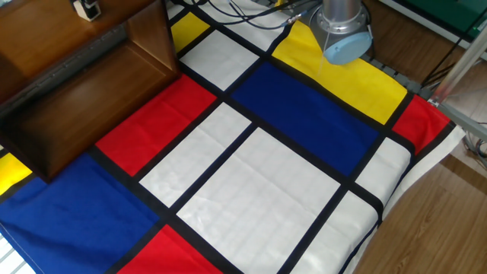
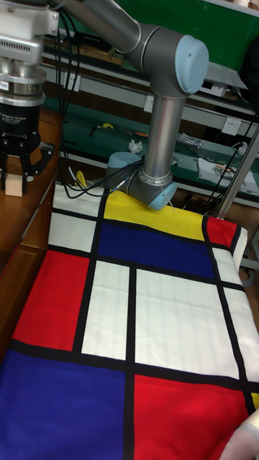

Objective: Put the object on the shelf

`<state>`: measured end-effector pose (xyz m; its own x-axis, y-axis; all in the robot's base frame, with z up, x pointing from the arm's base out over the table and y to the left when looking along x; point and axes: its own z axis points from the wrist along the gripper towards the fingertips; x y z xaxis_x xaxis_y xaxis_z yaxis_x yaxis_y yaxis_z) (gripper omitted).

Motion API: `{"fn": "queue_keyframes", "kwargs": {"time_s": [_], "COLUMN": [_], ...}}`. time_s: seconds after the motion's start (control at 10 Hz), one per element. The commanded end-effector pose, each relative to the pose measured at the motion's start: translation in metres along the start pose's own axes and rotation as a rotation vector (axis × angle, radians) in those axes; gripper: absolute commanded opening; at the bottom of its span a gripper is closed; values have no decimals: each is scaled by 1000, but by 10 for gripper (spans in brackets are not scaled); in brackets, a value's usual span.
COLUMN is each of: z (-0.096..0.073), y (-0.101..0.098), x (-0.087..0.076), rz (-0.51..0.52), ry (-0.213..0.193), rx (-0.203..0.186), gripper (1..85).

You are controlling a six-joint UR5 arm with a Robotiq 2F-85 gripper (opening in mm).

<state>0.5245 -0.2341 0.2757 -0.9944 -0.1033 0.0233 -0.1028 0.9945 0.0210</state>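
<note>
The shelf (image 1: pixel 84 84) is a large dark brown wooden unit at the left of the fixed view, and it shows as a brown edge (image 2: pixel 29 215) in the tall fixed view. My gripper (image 2: pixel 17 178) hangs over the shelf's top board at the far left. It is shut on the object (image 2: pixel 13 185), a tiny pale beige cube that pokes out below the fingertips, just above the board. In the fixed view only the gripper's tip (image 1: pixel 84 7) shows at the top edge, with a pale patch on its left side.
A cloth of red, blue, yellow and white panels (image 1: pixel 251 175) covers the table. The arm's base (image 1: pixel 344 34) stands at the back with cables (image 1: pixel 228 9) beside it. The table's right edge (image 1: pixel 396 205) drops to a wooden floor.
</note>
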Motion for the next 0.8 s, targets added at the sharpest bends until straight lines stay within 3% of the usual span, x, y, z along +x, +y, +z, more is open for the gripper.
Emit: {"fn": "queue_keyframes", "kwargs": {"time_s": [0.0,0.7], "z": [2,1], "y": [1,3], "x": [5,9], "rz": [-45,-94], "ry": [8,29], "rx": [-17,-25], "gripper": [327,490]}}
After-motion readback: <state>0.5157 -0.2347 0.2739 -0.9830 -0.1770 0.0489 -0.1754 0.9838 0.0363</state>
